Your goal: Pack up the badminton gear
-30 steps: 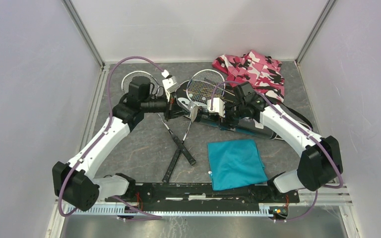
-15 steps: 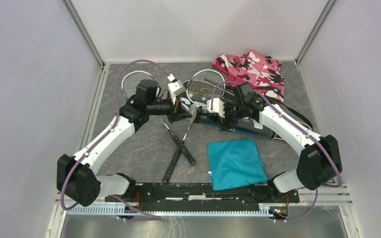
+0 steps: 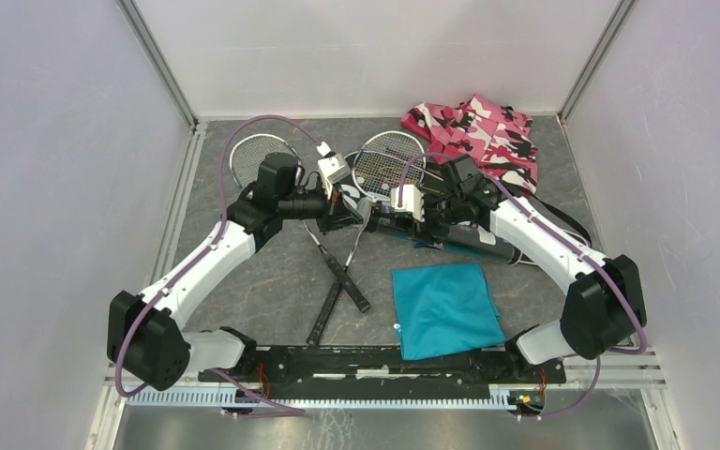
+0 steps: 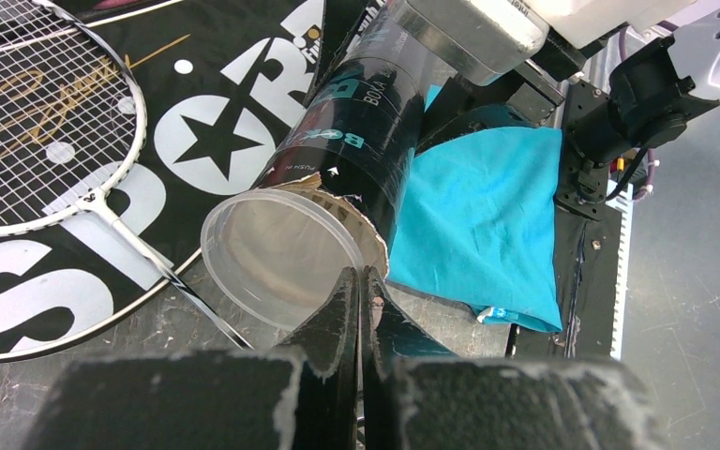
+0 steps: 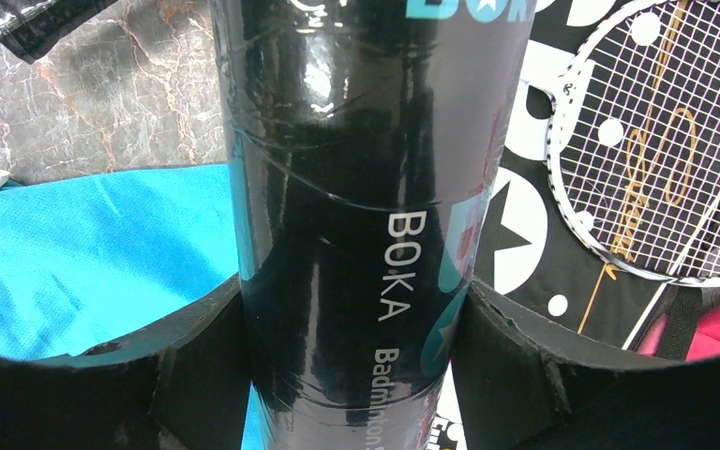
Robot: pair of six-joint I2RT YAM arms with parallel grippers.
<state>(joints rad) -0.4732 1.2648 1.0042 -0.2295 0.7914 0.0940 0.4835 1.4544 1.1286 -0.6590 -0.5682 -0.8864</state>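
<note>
A long black tube is held slanted above the black "SPORT" bag, and my right gripper is shut on its body, one finger on each side. A clear plastic cap sits at the tube's torn open end. My left gripper is shut, its tips against the cap's rim; I cannot tell whether the rim is pinched. Two silver-headed racquets lie behind the arms, their black handles crossing in front.
A teal cloth lies flat at the near right, in front of the tube. Pink-black camouflage fabric is bunched at the back right corner. Grey walls close in both sides and the back.
My left arm has sunk a little, keeping its shut gripper at the tube's open end. The cap now sits closer against the tube's mouth. The right arm and the tube have stayed put.
</note>
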